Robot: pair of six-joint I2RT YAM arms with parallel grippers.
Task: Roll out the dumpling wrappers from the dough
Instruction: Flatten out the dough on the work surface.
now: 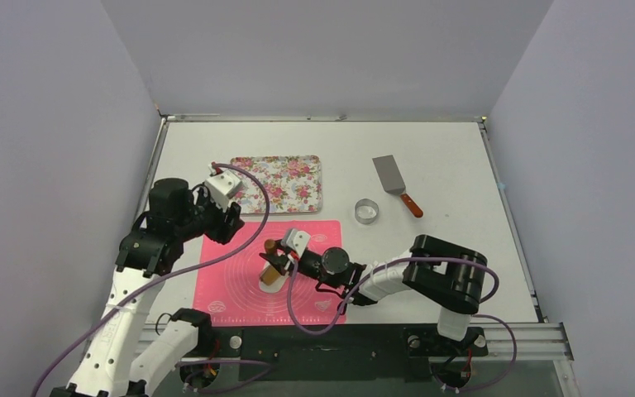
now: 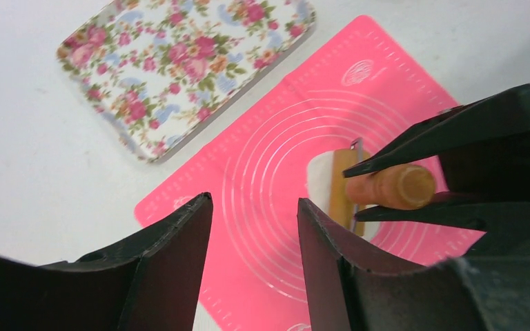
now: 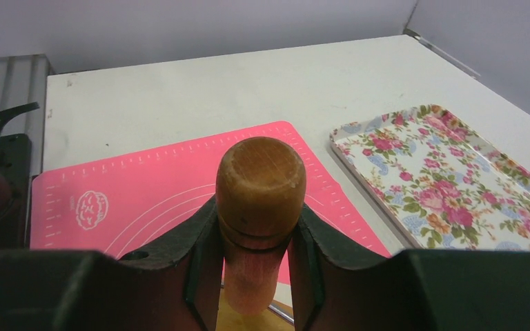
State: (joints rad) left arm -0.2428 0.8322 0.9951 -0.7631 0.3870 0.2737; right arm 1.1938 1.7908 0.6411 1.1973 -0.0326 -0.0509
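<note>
Pink mat (image 1: 223,285): dough (image 2: 319,176) under roller (image 3: 261,179), my right gripper (image 1: 276,265) clamped on that roller. My left gripper (image 2: 254,203) spread, empty, farther away.

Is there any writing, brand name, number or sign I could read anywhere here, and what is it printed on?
Nothing here can be read.
Pink mat: white round emblems near its corners, too small and blurred to read.
Pink mat's edges: ruler ticks, no number readable.
Floral tray: flower pattern only, no words.
Rolling pin: bare wood, no writing visible.
</note>
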